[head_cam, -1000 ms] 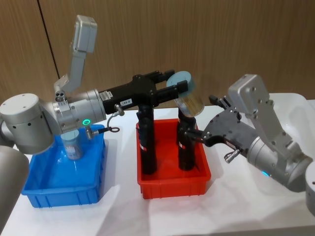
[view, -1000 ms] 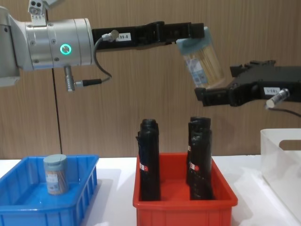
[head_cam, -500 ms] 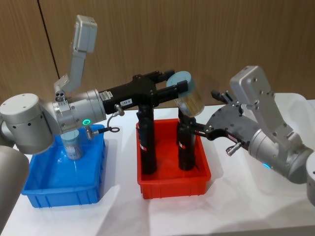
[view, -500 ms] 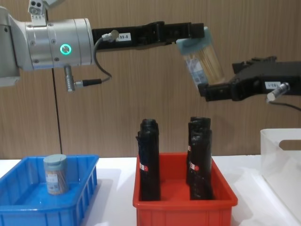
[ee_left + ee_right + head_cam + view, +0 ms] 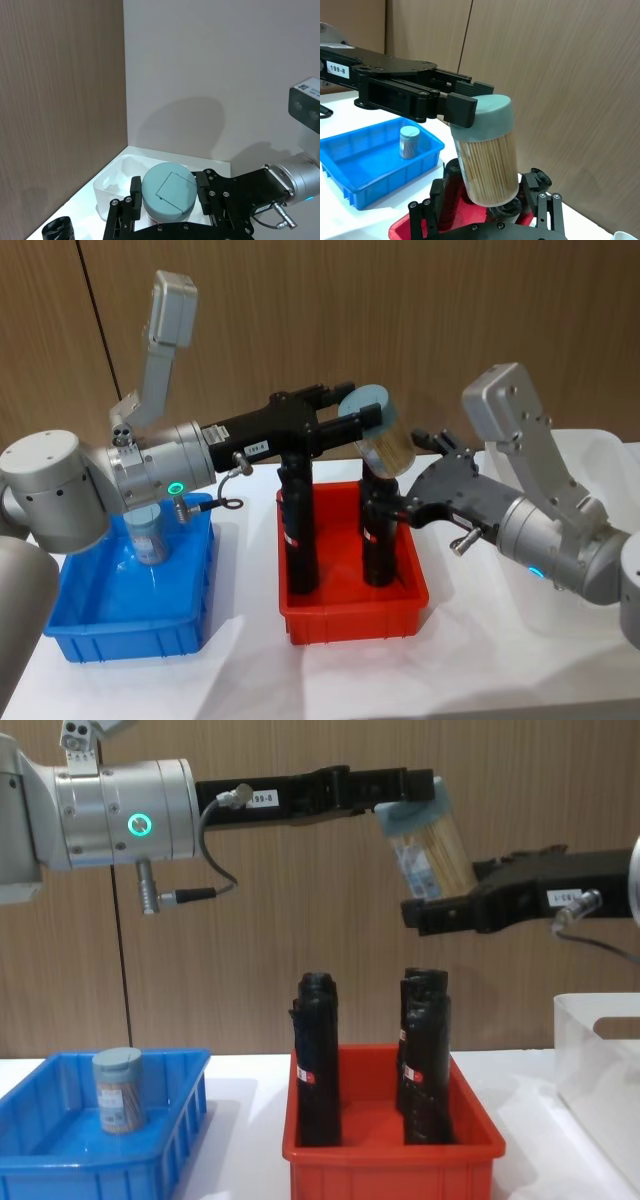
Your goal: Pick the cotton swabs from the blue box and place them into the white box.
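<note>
Step in hand: mid-air hand-over. One swab jar is gripped by its lid in the left claw and held tilted, high over the red bin. The right claw is spread open, flanking the jar's base (contact not evident). Next move, as judged: right closes, left releases, and the jar is carried to the white box. A second jar stands in the blue box.
</note>
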Available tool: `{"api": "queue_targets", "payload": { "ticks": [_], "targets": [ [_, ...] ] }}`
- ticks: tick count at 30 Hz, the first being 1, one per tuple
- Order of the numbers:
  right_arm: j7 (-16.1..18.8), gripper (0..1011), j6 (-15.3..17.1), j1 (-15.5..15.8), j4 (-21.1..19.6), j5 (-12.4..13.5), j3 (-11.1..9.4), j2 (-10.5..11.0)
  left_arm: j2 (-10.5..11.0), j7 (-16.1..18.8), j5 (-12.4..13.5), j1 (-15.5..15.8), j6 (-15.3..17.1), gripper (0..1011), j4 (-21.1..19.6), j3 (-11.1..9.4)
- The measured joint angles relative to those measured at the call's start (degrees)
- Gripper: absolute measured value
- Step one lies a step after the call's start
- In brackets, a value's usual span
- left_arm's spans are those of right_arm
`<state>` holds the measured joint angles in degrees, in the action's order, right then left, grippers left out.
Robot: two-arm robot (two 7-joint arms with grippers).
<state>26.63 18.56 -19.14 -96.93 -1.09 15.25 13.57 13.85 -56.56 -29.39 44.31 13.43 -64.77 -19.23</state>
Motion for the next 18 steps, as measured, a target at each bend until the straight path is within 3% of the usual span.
{"api": "queue_targets", "payload": {
  "ticks": [18],
  "targets": [
    [1.1,1002,1.3,-1.0,-0.2,1.2,0.3,-0.2,0.0,0.0,0.0,0.0,0.0,659,0.0,0.0]
  ]
}}
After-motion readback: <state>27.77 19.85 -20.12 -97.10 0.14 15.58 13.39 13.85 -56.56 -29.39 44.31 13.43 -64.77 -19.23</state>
